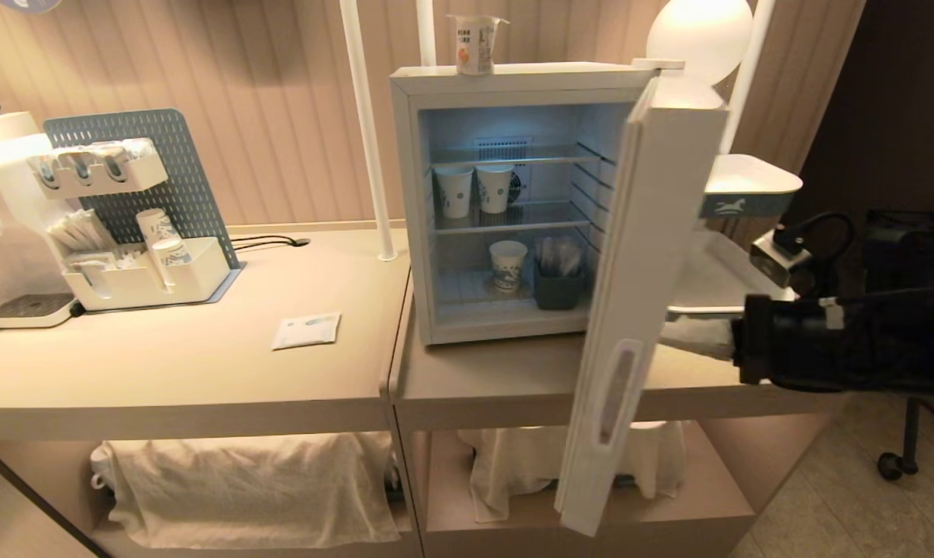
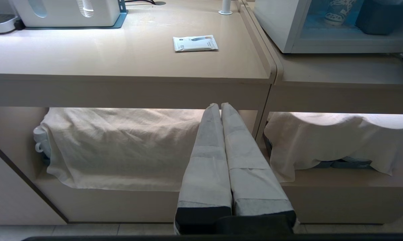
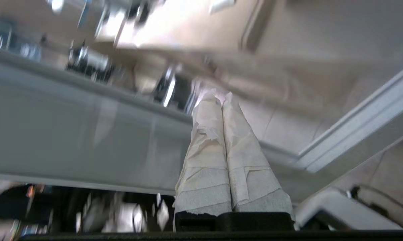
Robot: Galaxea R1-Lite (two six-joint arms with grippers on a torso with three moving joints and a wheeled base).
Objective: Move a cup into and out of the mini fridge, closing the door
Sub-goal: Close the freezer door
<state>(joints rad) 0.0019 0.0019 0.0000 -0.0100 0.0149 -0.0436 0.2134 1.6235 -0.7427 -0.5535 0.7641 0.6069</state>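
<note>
The door (image 1: 645, 310) of the mini fridge (image 1: 513, 81) is nearest to the head camera: it stands swung wide open on its hinge at the right side, and its inner white face and its edge point toward the viewer. Just beside it, on its right, the right gripper (image 1: 695, 337) reaches in from the right at about the height of the table (image 1: 187, 364), on a dark arm. In the right wrist view its two fingers (image 3: 204, 160), wrapped in pale tape, are pressed together with nothing between them, and the tips are close to a grey glassy panel with a light frame, which is blurred. The left gripper (image 2: 220, 106) is low in front of the table, not visible in the head view; its wrapped fingers (image 2: 208, 160) are also closed and empty, and they point toward the lower shelf, where a white cloth (image 2: 121, 147) covers some dishes. The cup (image 1: 476, 45) stands upright on top of the mini fridge, on the left half of the roof. Inside the lit fridge two white paper cups (image 1: 474, 190) stand on the middle wire shelf, another paper cup (image 1: 508, 265) and a dark container (image 1: 557, 283) stand on the bottom. On the left table there is a flat white packet (image 1: 306, 331) and a white organizer (image 1: 137, 267) with a blue pegboard behind it.
</note>
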